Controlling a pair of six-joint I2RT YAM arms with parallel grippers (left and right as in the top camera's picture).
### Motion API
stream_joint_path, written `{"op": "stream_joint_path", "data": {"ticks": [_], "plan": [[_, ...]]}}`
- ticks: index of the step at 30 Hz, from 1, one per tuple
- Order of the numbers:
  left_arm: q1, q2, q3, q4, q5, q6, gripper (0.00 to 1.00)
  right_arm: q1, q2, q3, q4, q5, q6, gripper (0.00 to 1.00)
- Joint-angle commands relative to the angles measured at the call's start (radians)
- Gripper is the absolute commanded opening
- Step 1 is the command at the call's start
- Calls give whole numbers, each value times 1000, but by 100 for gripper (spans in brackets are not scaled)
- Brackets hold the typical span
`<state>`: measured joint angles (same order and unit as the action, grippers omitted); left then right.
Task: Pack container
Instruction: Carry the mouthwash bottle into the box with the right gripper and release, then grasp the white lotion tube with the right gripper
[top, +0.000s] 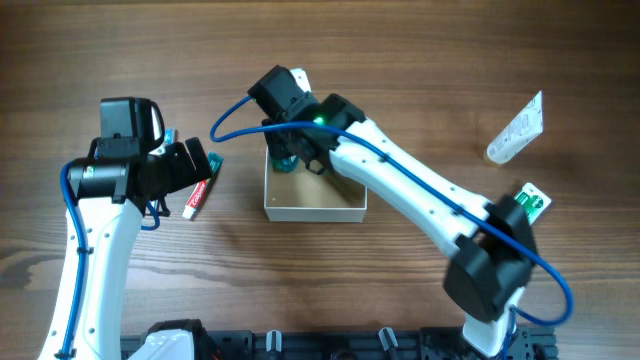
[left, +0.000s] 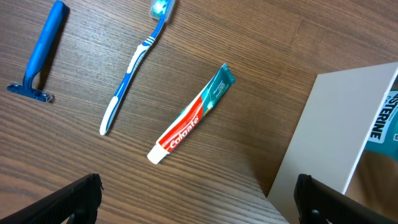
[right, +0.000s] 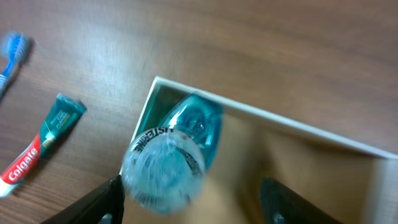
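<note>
The container (top: 315, 212) is a shallow white-walled box with a tan floor at the table's middle. It also shows in the left wrist view (left: 329, 124) and the right wrist view (right: 280, 118). A blue Listerine bottle (right: 174, 152) stands tilted in its far left corner (top: 285, 160) and looks blurred. My right gripper (right: 193, 202) is open above the box, its left finger next to the bottle (left: 382, 121). My left gripper (left: 199, 205) is open and empty over bare table, left of the box. A Colgate toothpaste tube (left: 189, 118) lies just ahead of it (top: 200, 195).
A blue toothbrush (left: 134, 68) and a blue razor (left: 40, 53) lie on the table beyond the toothpaste. A white tube stands on its cap at the far right. A green and white item (top: 532, 200) lies near the right arm's base.
</note>
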<state>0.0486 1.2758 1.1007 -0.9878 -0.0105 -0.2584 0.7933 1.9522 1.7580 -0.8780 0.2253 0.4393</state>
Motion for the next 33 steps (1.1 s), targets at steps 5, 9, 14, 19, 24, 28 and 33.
{"op": "stream_joint_path", "data": {"ticks": [5,9,14,19,24,28,33], "plan": [[4,-3,23,0,-43,-11,100,-332,-472,18,-197,185,-44,77],[4,-3,22,0,-44,-11,100,-813,-505,10,-352,-2,-219,83],[4,-3,23,0,-44,-11,100,-1036,-383,-102,-346,-182,-364,81],[4,-3,22,0,-44,-11,100,-1036,-237,-177,-282,-184,-388,80],[4,-3,23,0,-44,-11,100,-1035,-188,-180,-259,-227,-389,13],[4,-3,23,0,-44,-11,100,-1023,-211,-172,-268,-259,-414,4],[4,-3,23,0,-44,-11,100,-840,-408,5,-338,-293,-346,4]]}}
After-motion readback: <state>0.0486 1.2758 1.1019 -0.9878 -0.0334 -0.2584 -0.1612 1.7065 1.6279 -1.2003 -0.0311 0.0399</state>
